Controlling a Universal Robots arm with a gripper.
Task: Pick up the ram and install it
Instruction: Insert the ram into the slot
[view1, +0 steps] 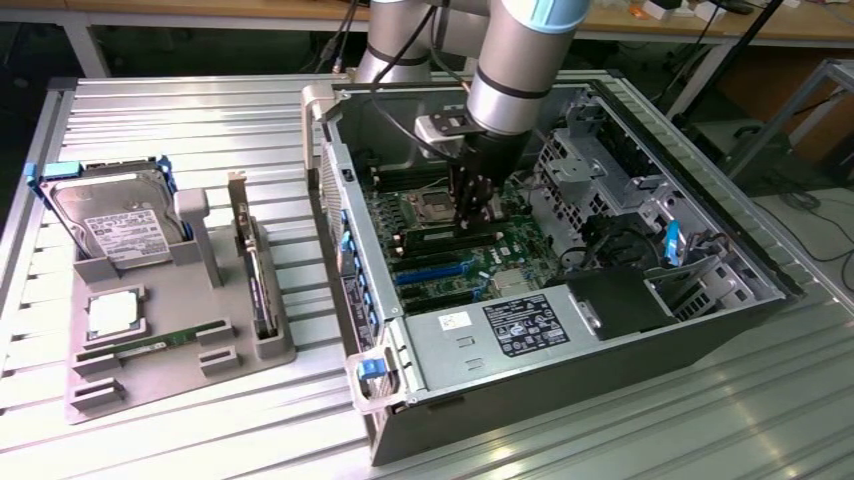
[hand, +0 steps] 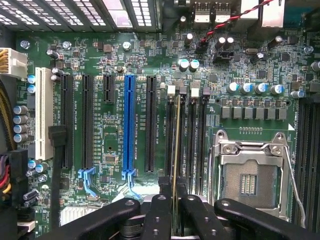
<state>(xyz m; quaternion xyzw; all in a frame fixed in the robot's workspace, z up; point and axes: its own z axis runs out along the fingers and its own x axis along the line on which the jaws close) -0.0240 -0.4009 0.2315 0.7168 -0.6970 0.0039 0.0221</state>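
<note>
My gripper reaches down into the open computer case, over the green motherboard. In the wrist view the gripper is shut on the ram, which I see edge-on as a thin yellowish-green strip between the black fingers. The stick runs along one of the black memory slots beside the CPU socket; I cannot tell whether it sits in the slot or just above it. A second ram stick lies on the grey fixture tray at the exterior view's left.
The tray also holds a silver hard drive, a CPU and an upright expansion card. Drive cages and the power supply crowd the case. A blue slot and a white slot lie beside the memory slots.
</note>
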